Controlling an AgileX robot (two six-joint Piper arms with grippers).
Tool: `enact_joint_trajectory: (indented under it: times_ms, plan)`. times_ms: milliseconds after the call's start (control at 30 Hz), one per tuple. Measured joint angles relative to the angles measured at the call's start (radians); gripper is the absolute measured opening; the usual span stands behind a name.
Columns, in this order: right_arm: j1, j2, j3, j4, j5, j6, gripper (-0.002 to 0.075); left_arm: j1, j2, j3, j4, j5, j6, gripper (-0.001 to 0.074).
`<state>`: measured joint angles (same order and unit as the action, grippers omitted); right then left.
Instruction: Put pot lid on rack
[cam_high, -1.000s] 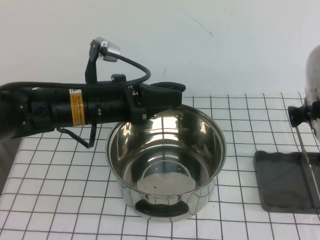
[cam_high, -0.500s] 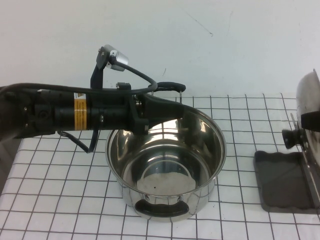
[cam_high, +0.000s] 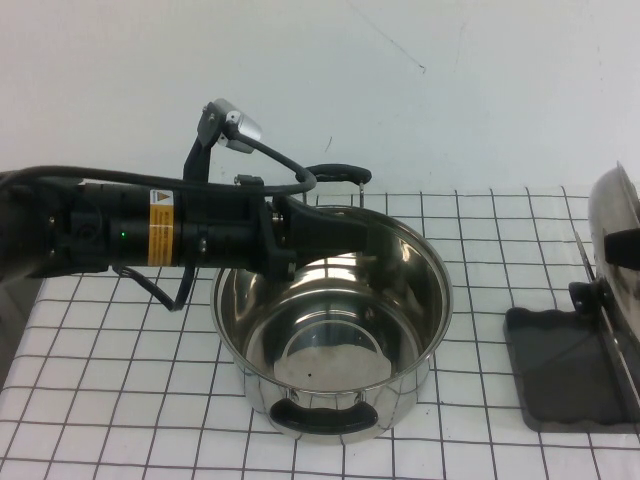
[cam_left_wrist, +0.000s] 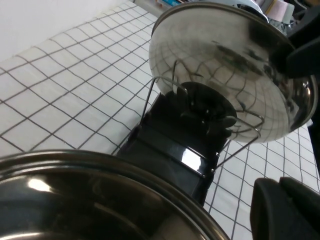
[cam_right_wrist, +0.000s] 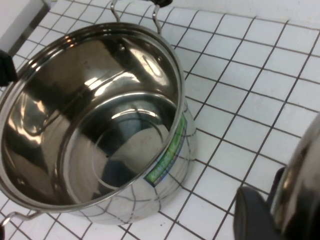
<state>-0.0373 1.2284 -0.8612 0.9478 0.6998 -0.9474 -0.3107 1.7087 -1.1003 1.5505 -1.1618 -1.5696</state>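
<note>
The round, mirror-shiny steel pot lid (cam_high: 618, 232) with its black knob (cam_left_wrist: 206, 104) stands on edge at the far right, its knob side against the thin upright wire stand of the dark grey rectangular rack (cam_high: 556, 368). The right gripper (cam_right_wrist: 260, 214) is beside the lid's rim; whether it is clenched cannot be told. The left gripper (cam_high: 345, 232) hovers over the far left rim of the deep, empty steel pot (cam_high: 333, 325), shut and empty.
</note>
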Motion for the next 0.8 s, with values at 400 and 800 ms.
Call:
enact_joint_trajectory:
  times_ms: [400, 800]
  plan:
    - [0.0, -0.118, 0.0, -0.042, 0.023, 0.008, 0.0213, 0.0, 0.0, 0.0, 0.013, -0.011, -0.036, -0.0001]
    - [0.0, -0.423, 0.0, -0.089, 0.024, 0.029, 0.0213, 0.002, -0.135, 0.003, 0.194, 0.159, -0.114, -0.0001]
